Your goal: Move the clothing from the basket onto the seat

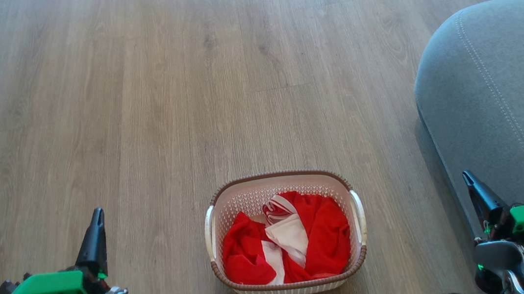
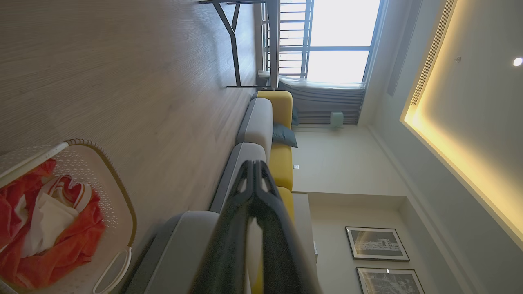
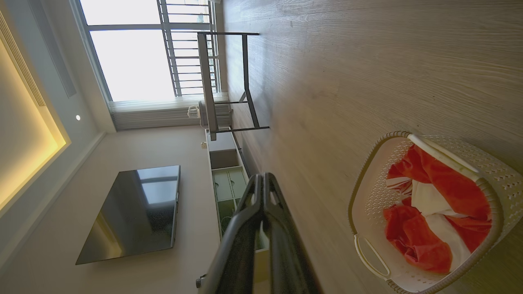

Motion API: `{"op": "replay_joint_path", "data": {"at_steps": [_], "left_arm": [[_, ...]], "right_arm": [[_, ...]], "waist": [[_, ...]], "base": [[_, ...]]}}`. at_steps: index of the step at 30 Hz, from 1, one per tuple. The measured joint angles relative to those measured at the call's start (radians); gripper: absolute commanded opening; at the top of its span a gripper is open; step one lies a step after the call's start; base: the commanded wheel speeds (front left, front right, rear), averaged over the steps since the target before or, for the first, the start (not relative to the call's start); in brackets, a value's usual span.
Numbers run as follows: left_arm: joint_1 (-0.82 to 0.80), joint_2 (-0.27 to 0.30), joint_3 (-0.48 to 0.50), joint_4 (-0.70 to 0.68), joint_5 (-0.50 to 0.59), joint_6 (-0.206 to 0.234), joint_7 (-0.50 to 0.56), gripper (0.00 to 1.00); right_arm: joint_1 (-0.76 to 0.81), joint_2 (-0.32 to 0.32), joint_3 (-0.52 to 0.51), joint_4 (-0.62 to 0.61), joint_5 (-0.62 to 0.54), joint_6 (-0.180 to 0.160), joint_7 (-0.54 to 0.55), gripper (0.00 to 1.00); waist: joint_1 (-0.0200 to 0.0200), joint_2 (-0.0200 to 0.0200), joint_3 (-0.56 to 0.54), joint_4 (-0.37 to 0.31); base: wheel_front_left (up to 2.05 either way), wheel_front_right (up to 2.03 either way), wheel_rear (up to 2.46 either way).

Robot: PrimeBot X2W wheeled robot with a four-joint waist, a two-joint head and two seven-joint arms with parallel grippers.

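Your left hand [image 1: 96, 219] sits at the lower left of the head view, its two dark fingers clenched together on nothing. Your right hand [image 1: 469, 181] mirrors it at the lower right, likewise closed and empty, just beside the near corner of the seat [image 1: 507, 89]. Between the two hands, apart from both, the basket [image 1: 248, 195] stands on the wooden floor [image 1: 160, 79]. The clothing [image 1: 324, 238] is still bunched inside it, red with white panels, too tangled to separate into pieces. The part of the grey seat you can see is bare, so I judge the task not yet begun: every lift out of the basket and every placement on the cushion is still ahead of you. The head view gives you the layout, with the basket in the middle and the seat off to your right. The left wrist view, rolled sideways, confirms the fingertips meet. It also shows the seat continuing as a long sofa [image 2: 261, 118] with a yellow back, running toward a bright window [image 2: 339, 41], with framed pictures [image 2: 376, 243] on the wall. The right wrist view shows the basket from the other side, with one handle [image 3: 369, 257] and the striped trim [image 3: 398, 183] plain to see. Beyond it are a wall television [image 3: 135, 212] and a dark-framed table [image 3: 208, 81].
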Motion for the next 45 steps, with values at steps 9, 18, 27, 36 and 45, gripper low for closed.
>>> {"op": "replay_joint_path", "data": {"at_steps": [9, 18, 27, 36, 45], "left_arm": [[0.0, 0.0, 0.0, 0.0, 0.0, 0.0, 0.0, 0.0], [0.0, 0.0, 0.0, 0.0, 0.0, 0.0, 0.0, 0.0], [0.071, -0.004, -0.004, 0.088, 0.0, 0.001, -0.003, 1.0], [0.035, -0.004, -0.011, 0.092, 0.014, 0.001, -0.025, 1.0], [0.005, 0.003, -0.037, 0.101, 0.066, 0.001, -0.059, 1.0]], "right_arm": [[0.0, 0.0, 0.0, 0.0, 0.0, 0.0, 0.0, 0.0], [0.0, 0.0, 0.0, 0.0, 0.0, 0.0, 0.0, 0.0], [0.047, 0.01, 0.007, 0.085, 0.0, 0.0, -0.001, 1.0], [0.029, 0.009, 0.031, 0.086, -0.014, 0.0, -0.015, 1.0], [-0.016, -0.003, 0.075, 0.093, -0.053, 0.0, -0.052, 1.0]], "waist": [[0.0, 0.0, 0.0, 0.0], [0.0, 0.0, 0.0, 0.0], [0.0, 0.0, 0.001, 0.0], [0.0, 0.0, 0.003, 0.0], [0.0, 0.0, 0.006, 0.001]], "base": [[0.0, 0.0, 0.0], [0.0, 0.0, 0.0], [0.0, 0.0, 0.0], [0.0, 0.0, 0.0], [0.0, 0.0, 0.0]]}}
